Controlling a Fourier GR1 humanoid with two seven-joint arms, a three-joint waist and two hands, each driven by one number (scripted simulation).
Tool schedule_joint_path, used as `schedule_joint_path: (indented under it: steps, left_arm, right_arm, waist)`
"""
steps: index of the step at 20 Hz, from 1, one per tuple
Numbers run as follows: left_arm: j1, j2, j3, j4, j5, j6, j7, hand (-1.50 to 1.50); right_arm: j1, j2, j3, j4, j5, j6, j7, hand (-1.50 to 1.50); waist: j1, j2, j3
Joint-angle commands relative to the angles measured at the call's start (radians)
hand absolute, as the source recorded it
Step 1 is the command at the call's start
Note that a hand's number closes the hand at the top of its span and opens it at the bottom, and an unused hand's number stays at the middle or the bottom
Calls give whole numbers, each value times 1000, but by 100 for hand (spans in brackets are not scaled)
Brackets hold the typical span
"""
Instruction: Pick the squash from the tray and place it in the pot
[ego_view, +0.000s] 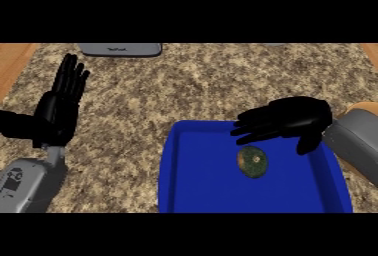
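Currently: my right hand (289, 122), fingers spread, at squash's (253, 162) one o'clock over tray (199, 190); I'd descend centred, then close.

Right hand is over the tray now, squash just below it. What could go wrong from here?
1. The right hand is open above the squash, not yet around it; the rounded squash could roll across the blue tray if nudged.
2. The orange-tan pot shows only partly behind the right arm, just right of the tray, so the carry looks short.
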Motion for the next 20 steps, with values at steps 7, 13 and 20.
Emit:
schedule_joint_path:
  steps: [7,13,20]
  left_arm:
    - [8,-29,9,-30,-28,13,27,0]
    - [41,-21,54,-49,-41,-22,13,0]
    - [20,-32,68,-51,-79,-36,45,0]
  right_arm:
    - [-7,41,3,105,25,-2,-249,-150]
    - [15,102,-19,92,100,-26,-143,-150]
    - [99,207,-30,111,195,-73,-58,-150]
  waist:
    - [-8,-2,0]
    - [-14,-4,0]
    - [-18,-5,0]
